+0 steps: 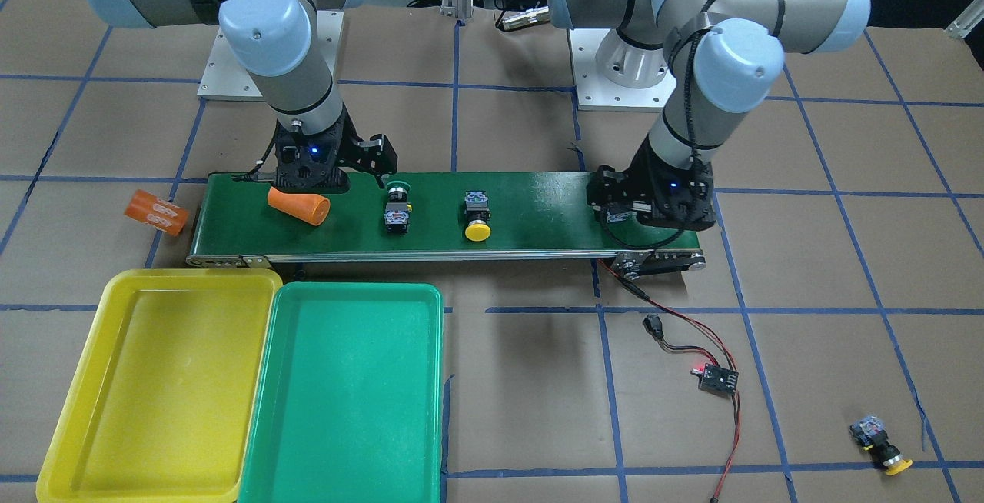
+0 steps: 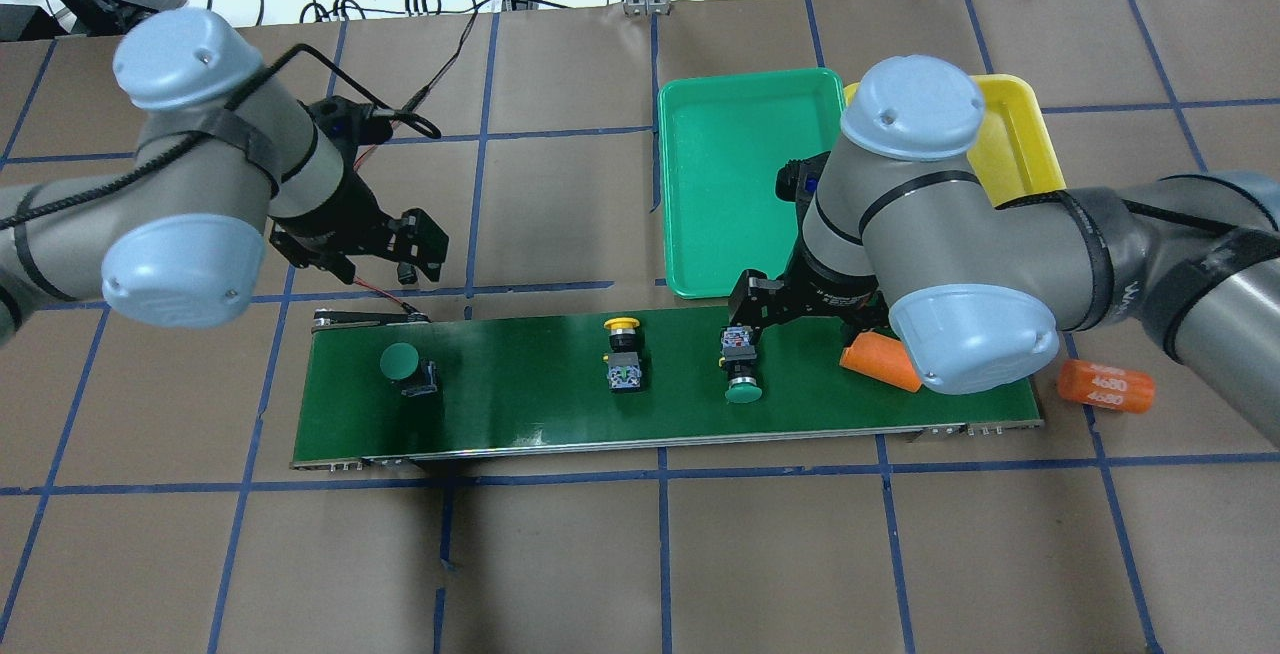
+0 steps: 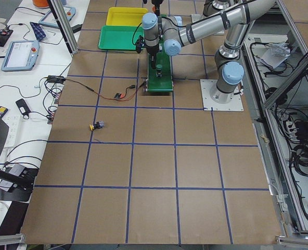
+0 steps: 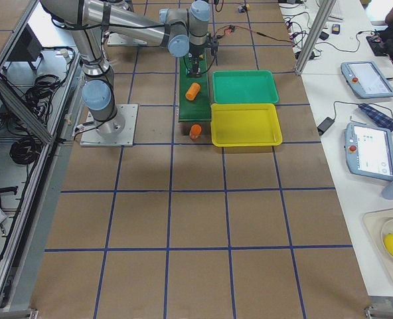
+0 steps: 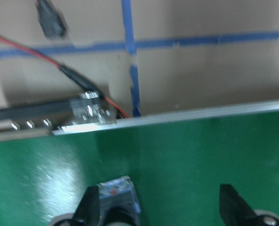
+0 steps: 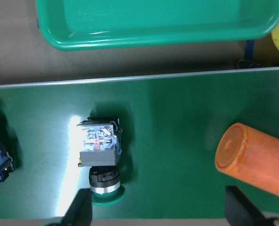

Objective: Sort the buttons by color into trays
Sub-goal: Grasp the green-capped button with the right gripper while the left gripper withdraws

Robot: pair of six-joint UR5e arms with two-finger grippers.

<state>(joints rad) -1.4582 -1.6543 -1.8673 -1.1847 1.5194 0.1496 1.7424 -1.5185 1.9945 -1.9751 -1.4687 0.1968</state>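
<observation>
Brown paper crossed with blue tape covers the table (image 1: 523, 380), and a belt (image 1: 538, 211) lies along it. Over one end of the belt hangs the right gripper (image 6: 160, 209), its fingers (image 6: 80, 212) spread wide and holding nothing. A green button (image 6: 101, 155) lies on its side between them, cap toward the gripper (whether the cap brushes a finger I cannot tell). Just to one side of this gripper a cylinder (image 6: 257, 160) lies on the belt. On the other side is a yellow button (image 2: 622, 349), also on the belt. Straight ahead of the gripper, just past the belt's edge, is the green tray (image 6: 130, 43), with the yellow tray (image 1: 192, 276) rim to rim beside it. Every button lies outside both trays.

The left gripper (image 5: 160, 207) hangs over the belt's other end, likewise wide open and holding nothing. A second green button (image 2: 405, 364) sits just beside one of its fingers. A second yellow button (image 1: 880, 445) lies on the paper well apart from both grippers, past a board (image 1: 719, 380). A second cylinder (image 1: 156, 213) lies off the belt's end, near the right gripper.
</observation>
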